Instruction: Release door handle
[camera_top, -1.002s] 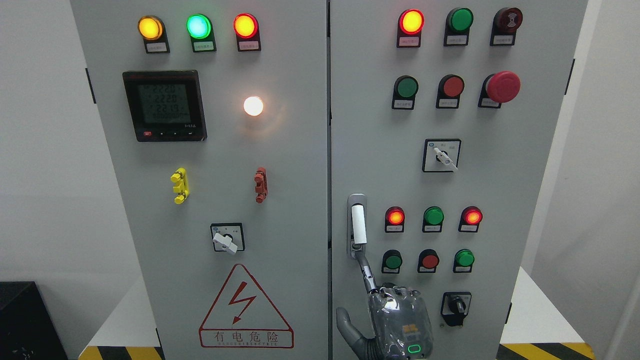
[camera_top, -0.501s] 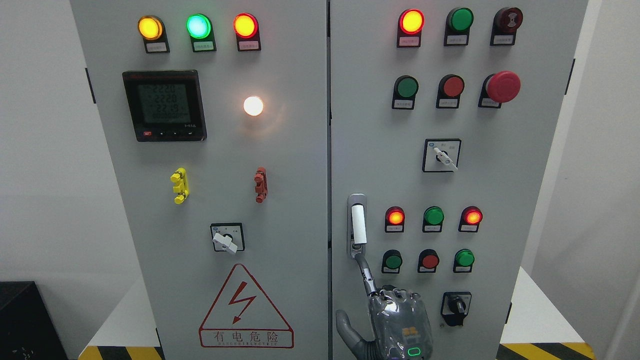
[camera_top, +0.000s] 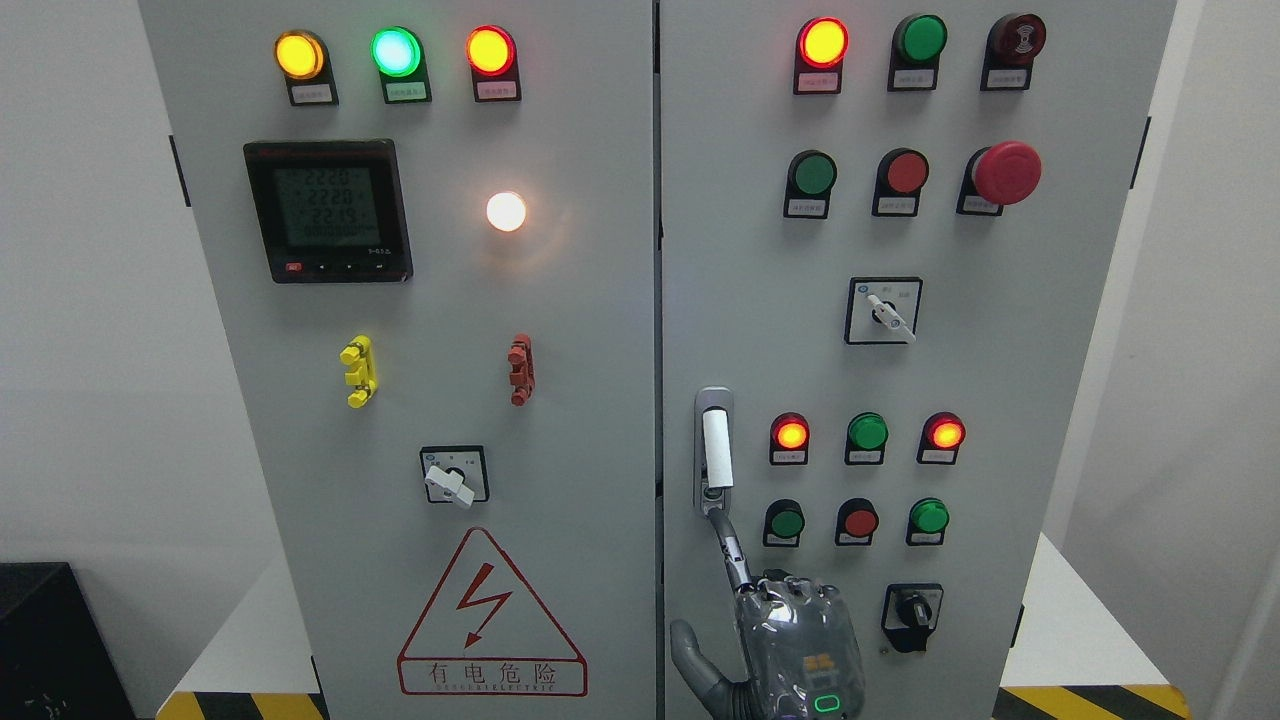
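Note:
The door handle (camera_top: 716, 450) is a white upright lever in a silver recess at the left edge of the cabinet's right door (camera_top: 760, 300), and its lower end stands out from its recess. My right hand (camera_top: 705, 578) rises from the bottom edge below it, wrapped in clear plastic. Its index finger (camera_top: 733, 555) is stretched up, with the tip touching the lower end of the handle. The thumb (camera_top: 690, 650) sticks out to the left and the other fingers are curled at the knuckles. Nothing is grasped. The left arm is out of sight.
Lit and unlit push buttons (camera_top: 865, 432) and a black rotary switch (camera_top: 912, 610) sit right of the hand. The left door (camera_top: 450, 300) carries a meter, lamps and a warning triangle (camera_top: 490, 615). Both doors appear closed. White walls flank the cabinet, and a black box (camera_top: 40, 640) sits at the lower left.
The right hand has sunk very slightly. Its index finger stays at the handle's lower end.

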